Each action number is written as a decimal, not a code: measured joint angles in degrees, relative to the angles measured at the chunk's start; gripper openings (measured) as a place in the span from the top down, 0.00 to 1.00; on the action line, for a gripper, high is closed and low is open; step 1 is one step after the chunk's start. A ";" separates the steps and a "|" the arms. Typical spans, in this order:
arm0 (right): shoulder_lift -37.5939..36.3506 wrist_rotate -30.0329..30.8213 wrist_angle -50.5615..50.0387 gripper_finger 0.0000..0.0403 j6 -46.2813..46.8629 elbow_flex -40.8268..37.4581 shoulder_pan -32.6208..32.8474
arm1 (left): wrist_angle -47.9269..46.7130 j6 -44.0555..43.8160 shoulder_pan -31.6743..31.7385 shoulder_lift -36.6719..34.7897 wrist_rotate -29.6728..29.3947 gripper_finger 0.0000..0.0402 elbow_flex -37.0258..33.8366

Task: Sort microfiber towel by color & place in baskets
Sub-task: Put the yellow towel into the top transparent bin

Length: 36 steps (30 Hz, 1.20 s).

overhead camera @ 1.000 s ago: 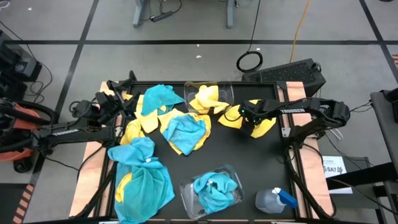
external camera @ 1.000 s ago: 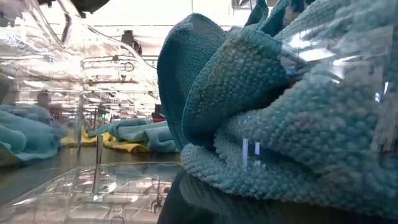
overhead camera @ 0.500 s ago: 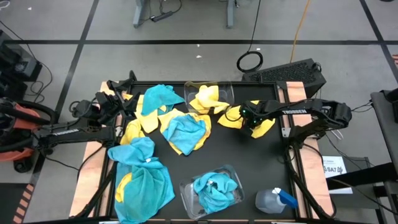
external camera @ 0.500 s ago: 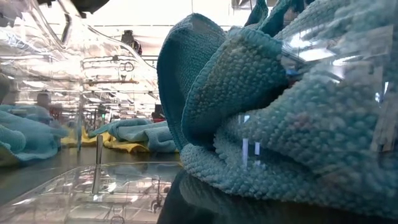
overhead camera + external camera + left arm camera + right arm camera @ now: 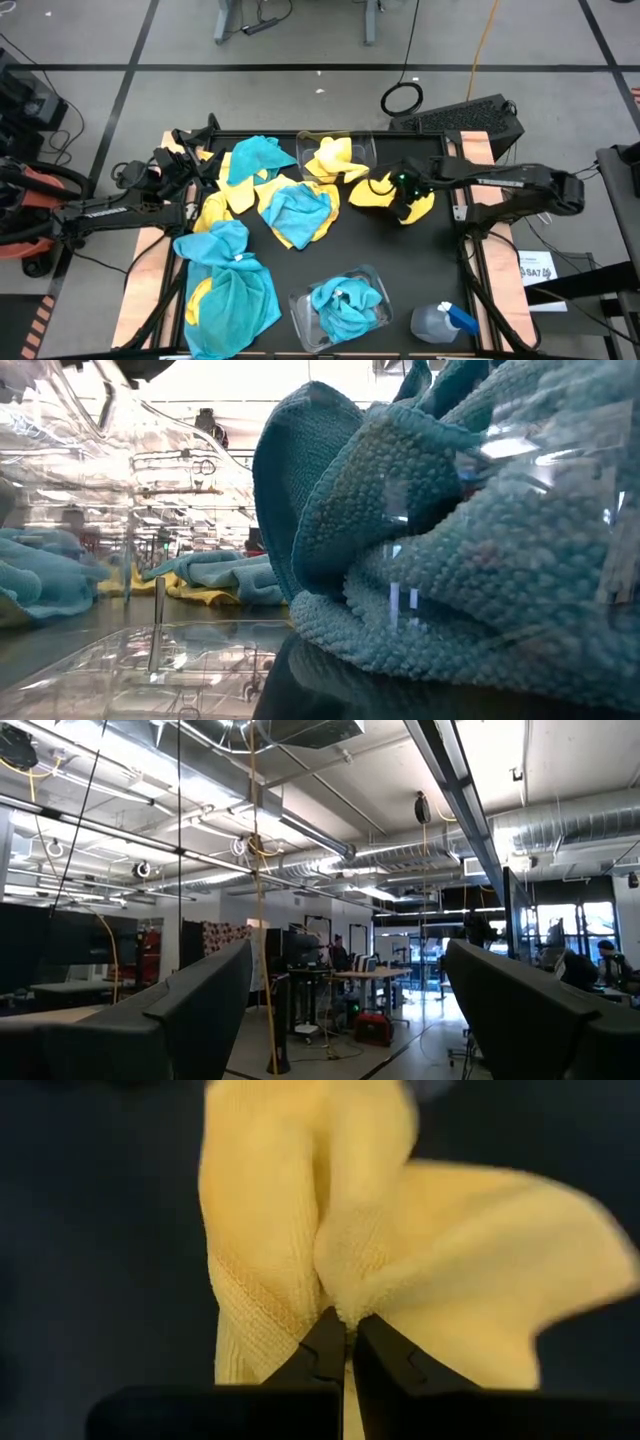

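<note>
Yellow and turquoise microfiber towels (image 5: 290,205) lie heaped across the black table. A clear basket (image 5: 362,147) at the far middle holds yellow towels. Another basket (image 5: 300,312) at the near edge holds turquoise ones (image 5: 450,540). My right gripper (image 5: 404,190) is right of the far basket, shut on a yellow towel (image 5: 422,206) that lies on the table. My left gripper (image 5: 195,150) waits open at the far left, over the heap's edge, its fingers (image 5: 200,1010) pointing out into the room. My right gripper pinches a raised fold of the yellow towel (image 5: 340,1305) between its two fingertips (image 5: 322,1350), which come at it from above. The fold bunches up at the fingertips. The rest of the towel spreads out slack to both sides on the table.
A clear spray bottle with a blue trigger (image 5: 445,322) lies at the near right corner. A bare black stretch of table (image 5: 400,260) lies between the right gripper and the near basket. A large turquoise towel (image 5: 235,285) covers the near left.
My right gripper has shut on the yellow towel, gathering a fold of it between the fingertips. The left arm and the other towels have kept still.
</note>
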 joint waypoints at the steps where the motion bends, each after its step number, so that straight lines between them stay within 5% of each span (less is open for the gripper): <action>1: -0.90 0.11 -0.33 1.00 0.18 1.10 0.64 | 0.00 -0.02 0.02 0.01 0.00 0.16 0.00; 12: -5.43 1.58 0.10 1.00 -1.77 16.23 5.26 | 0.02 -0.01 0.01 0.00 0.00 0.16 0.02; 19: -4.41 3.06 8.88 1.00 -8.95 24.18 5.75 | 0.00 0.00 0.02 0.01 0.00 0.16 0.02; 36: 8.41 1.22 24.84 1.00 -21.43 33.64 3.53 | 0.00 0.00 0.02 0.02 0.00 0.16 0.00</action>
